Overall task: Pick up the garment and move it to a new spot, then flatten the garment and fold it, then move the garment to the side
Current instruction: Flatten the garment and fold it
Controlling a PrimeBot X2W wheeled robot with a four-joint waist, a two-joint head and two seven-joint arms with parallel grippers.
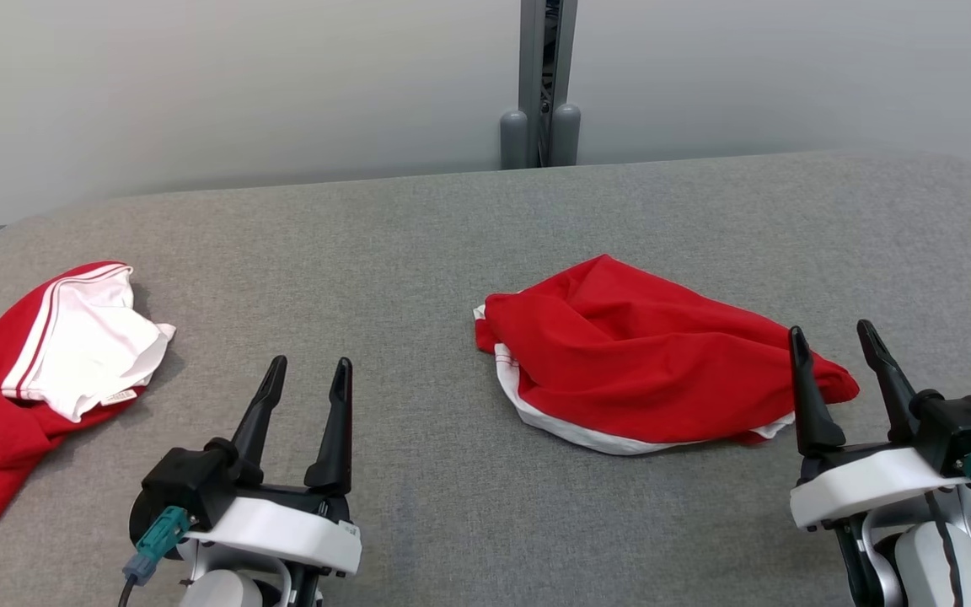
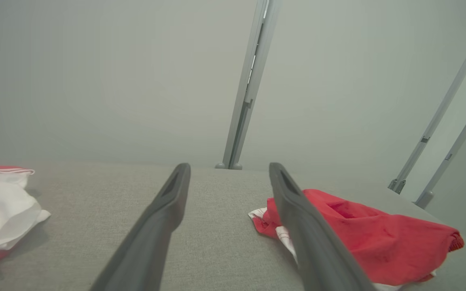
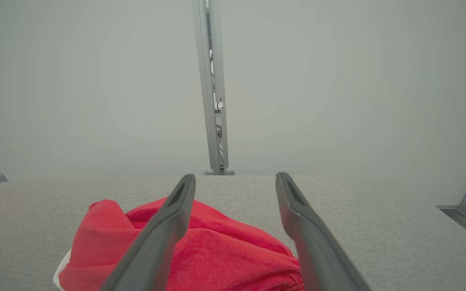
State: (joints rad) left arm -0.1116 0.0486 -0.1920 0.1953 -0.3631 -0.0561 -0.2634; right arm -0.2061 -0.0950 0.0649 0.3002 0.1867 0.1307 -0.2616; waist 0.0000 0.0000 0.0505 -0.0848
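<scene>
A crumpled red garment (image 1: 646, 362) with a white hem lies in a heap on the grey fabric table (image 1: 418, 244), right of centre. My right gripper (image 1: 830, 329) stands open just in front of the heap's right end, its fingers above the cloth's edge; in the right wrist view the garment (image 3: 225, 250) lies under and left of the open gripper (image 3: 235, 176). My left gripper (image 1: 311, 362) is open over bare table, well left of the heap. In the left wrist view the garment (image 2: 370, 234) sits to the right of that gripper (image 2: 229, 165).
A second red-and-white garment (image 1: 56, 354) lies bunched at the table's left edge, showing its white inside and a label. A grey metal post (image 1: 540, 84) stands behind the table against a pale wall. Bare table stretches between the two heaps.
</scene>
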